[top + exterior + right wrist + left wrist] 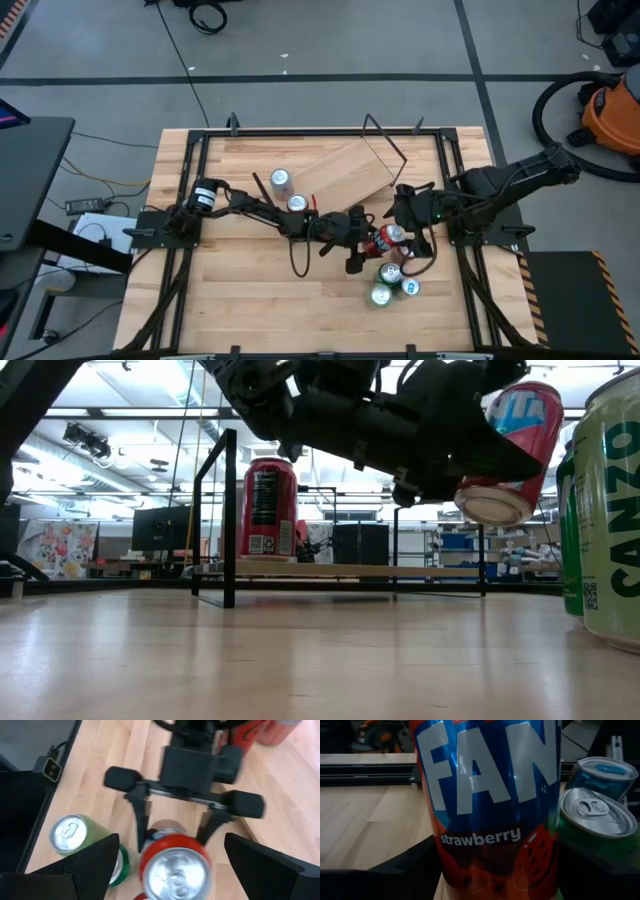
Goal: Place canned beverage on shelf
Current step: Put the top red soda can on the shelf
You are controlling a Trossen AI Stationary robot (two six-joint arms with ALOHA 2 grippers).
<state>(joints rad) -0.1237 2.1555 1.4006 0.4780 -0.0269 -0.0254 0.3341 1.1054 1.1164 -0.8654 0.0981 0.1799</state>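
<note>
A red and blue strawberry Fanta can [490, 810] is held by my left gripper [495, 870] above the table's right middle [390, 237]. In the low view the can [510, 440] hangs tilted, clear of the table. My right gripper [171, 840] is open. Its fingers stand wide on either side of the can's silver top [175, 870] without touching it. The shelf [345, 170], a light-wood plank on black rod frames, lies slanted at the far middle. A red can [270, 505] stands on the plank [340, 571]. My left gripper pinches the Fanta can's side wall [152, 832] between its two fingers [140, 820], one on each opposite side. The fingers come about level from the table's left. The can is lifted clear of the table and tilted.
Green cans [382, 285] and a blue can [410, 288] stand close together near the held can, on its near side. They also show in the left wrist view [595, 815] and the low view [610, 510]. Two cans [288, 190] stand at the shelf's left end. A black frame [190, 180] rims the table.
</note>
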